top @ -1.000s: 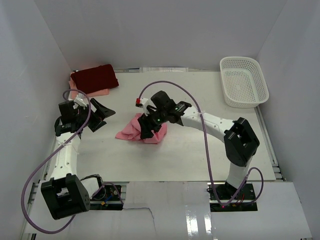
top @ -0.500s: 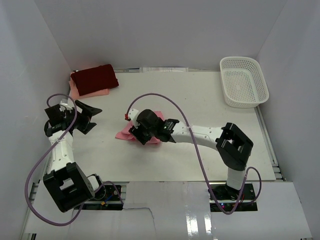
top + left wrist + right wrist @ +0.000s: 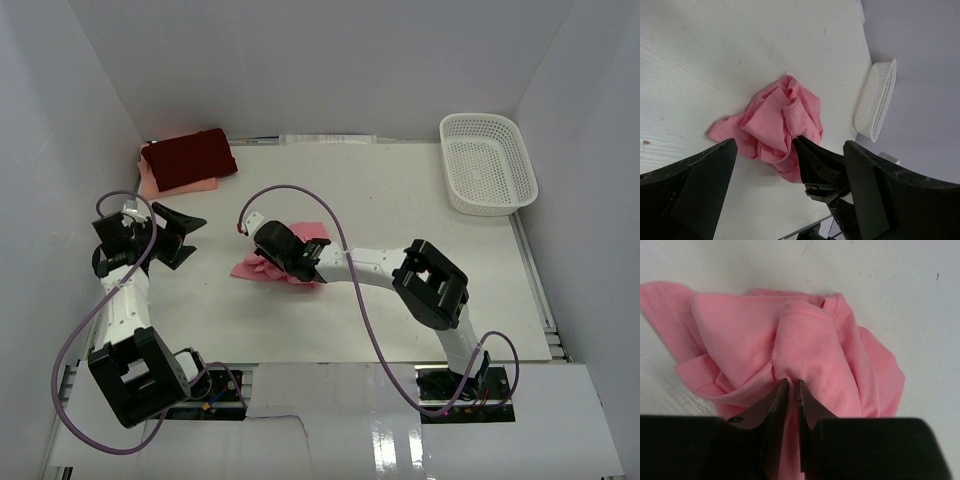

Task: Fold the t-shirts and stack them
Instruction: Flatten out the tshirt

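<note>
Right gripper (image 3: 790, 383) pinches a top fold of the crumpled salmon-pink t-shirt (image 3: 810, 335), mid-tabletop. Left gripper (image 3: 188, 237) spread wide near the left edge. Step: grasping to unfurl. Next likely: lift, spread flat. Folded maroon t-shirt (image 3: 188, 158) at far-left corner.

- White surface (image 3: 400, 200) fills centre of frame, faint scuffs.
- Plain pale grey walls (image 3: 300, 60) at top, left, right.
- Soft even light.
</note>
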You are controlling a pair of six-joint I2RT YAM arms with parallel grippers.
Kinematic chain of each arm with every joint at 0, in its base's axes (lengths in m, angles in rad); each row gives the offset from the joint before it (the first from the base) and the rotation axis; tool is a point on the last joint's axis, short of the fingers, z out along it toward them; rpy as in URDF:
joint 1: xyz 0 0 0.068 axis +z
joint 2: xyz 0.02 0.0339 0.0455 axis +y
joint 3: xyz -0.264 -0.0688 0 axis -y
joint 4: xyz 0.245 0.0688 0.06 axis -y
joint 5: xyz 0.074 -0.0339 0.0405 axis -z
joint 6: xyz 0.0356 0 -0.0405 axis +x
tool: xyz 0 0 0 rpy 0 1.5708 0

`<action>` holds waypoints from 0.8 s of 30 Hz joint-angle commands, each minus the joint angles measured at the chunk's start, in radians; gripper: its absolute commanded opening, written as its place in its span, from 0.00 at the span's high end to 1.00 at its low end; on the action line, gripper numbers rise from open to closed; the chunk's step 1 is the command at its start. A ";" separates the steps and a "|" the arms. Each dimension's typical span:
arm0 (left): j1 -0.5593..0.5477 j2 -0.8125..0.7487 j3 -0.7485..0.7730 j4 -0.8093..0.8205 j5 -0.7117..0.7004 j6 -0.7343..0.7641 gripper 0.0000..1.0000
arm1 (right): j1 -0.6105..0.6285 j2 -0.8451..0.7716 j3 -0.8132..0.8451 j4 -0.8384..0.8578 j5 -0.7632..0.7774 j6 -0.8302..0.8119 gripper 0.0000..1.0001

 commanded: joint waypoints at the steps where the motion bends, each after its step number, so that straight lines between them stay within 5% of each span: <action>1: 0.002 -0.030 -0.005 0.015 0.021 0.011 0.02 | 0.001 -0.019 0.037 0.007 0.081 0.001 0.87; 8: 0.002 -0.030 -0.005 0.017 0.019 0.013 0.02 | -0.013 -0.209 0.004 -0.042 -0.198 0.107 0.92; 11: 0.002 -0.034 -0.008 0.017 0.022 0.013 0.02 | -0.148 -0.352 -0.071 -0.041 -0.447 0.257 0.92; 13: 0.002 -0.040 -0.013 0.018 0.024 0.013 0.02 | -0.344 -0.445 -0.174 -0.018 -0.648 0.341 0.92; 19: 0.002 -0.060 -0.048 0.046 0.028 -0.002 0.02 | -0.689 -0.517 -0.394 0.005 -0.733 0.403 0.92; 21: 0.002 -0.059 -0.053 0.052 0.034 -0.007 0.02 | -0.726 -0.443 -0.359 -0.081 -0.801 0.392 0.81; 22: 0.002 -0.057 -0.051 0.052 0.037 -0.007 0.02 | -0.723 -0.353 -0.273 -0.152 -0.805 0.359 0.58; 24: 0.002 -0.056 -0.044 0.052 0.040 -0.007 0.02 | -0.701 -0.297 -0.239 -0.235 -0.783 0.354 0.46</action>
